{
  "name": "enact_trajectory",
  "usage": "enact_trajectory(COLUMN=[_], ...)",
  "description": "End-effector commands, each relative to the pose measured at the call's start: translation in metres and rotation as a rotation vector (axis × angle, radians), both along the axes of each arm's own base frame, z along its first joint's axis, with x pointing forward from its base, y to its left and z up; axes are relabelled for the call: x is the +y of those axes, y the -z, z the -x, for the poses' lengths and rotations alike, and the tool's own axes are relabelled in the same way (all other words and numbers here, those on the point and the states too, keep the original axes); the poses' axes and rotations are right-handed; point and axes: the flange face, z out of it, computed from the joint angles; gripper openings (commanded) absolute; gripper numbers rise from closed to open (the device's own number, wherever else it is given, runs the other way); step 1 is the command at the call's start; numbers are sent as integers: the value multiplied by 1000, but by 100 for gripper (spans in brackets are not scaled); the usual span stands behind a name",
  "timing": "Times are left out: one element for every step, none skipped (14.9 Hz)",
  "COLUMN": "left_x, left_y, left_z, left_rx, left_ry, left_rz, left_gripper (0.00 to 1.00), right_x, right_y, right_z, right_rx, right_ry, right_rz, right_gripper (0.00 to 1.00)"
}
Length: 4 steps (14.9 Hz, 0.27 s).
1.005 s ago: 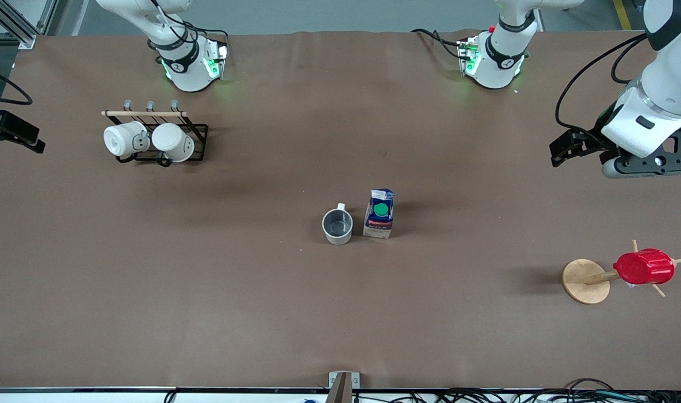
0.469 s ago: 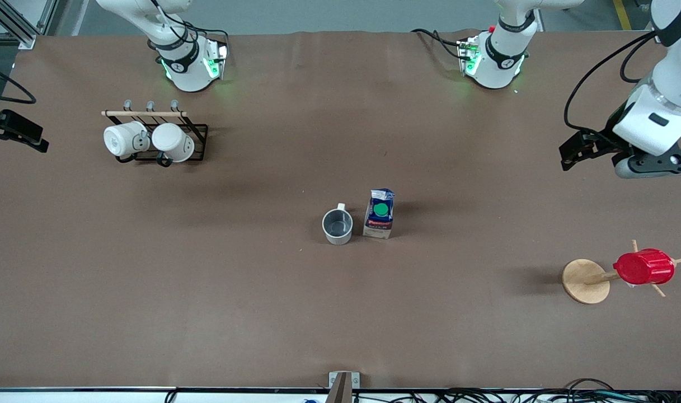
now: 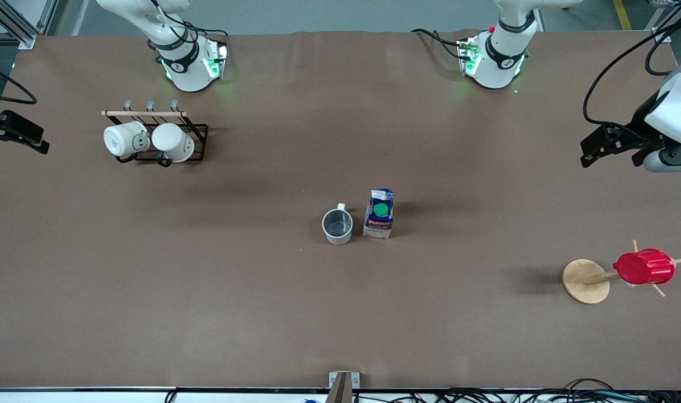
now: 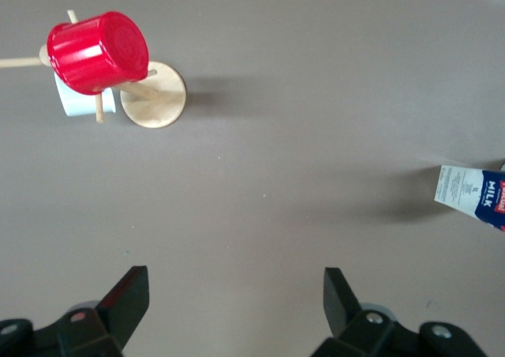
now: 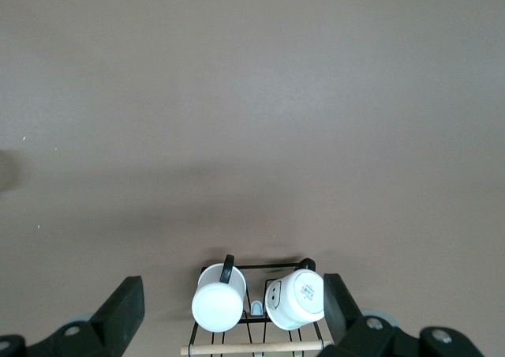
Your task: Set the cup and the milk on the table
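Standing upright mid-frame on table (image 3: 206,313): cup (image 3: 337,226), milk (image 3: 379,220) just beside, apart. You grip ceramic cup by rim, carton by stiff sides, gently. Left gripper (image 4: 237,302) spread, empty, frame right edge; right gripper (image 5: 233,306) spread, empty, left edge.

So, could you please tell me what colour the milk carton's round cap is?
Green; the cap on the milk shows best in the front view.

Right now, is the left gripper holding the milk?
No. The left gripper is open and empty over bare table, while the milk stands beside the cup.
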Motion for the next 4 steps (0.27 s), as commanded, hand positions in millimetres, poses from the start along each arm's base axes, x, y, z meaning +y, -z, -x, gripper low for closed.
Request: enact_trajectory(left_x=[-4, -5, -5, -5], left_y=[-4, -6, -4, -5], left_z=[9, 12, 13, 15], left_rx=[11, 9, 14, 12], left_ry=[14, 14, 16, 16], left_rz=[12, 12, 11, 10], left_gripper=[97, 97, 97, 97], right_x=[2, 3, 3, 3], right_y=[-2, -3, -1, -2], right_z=[4, 4, 4, 5], right_rx=[-10, -13, -9, -6], right_ry=[-13, -13, -13, -12], right_rz=[-18, -17, -18, -18], right_gripper=[100, 100, 100, 100])
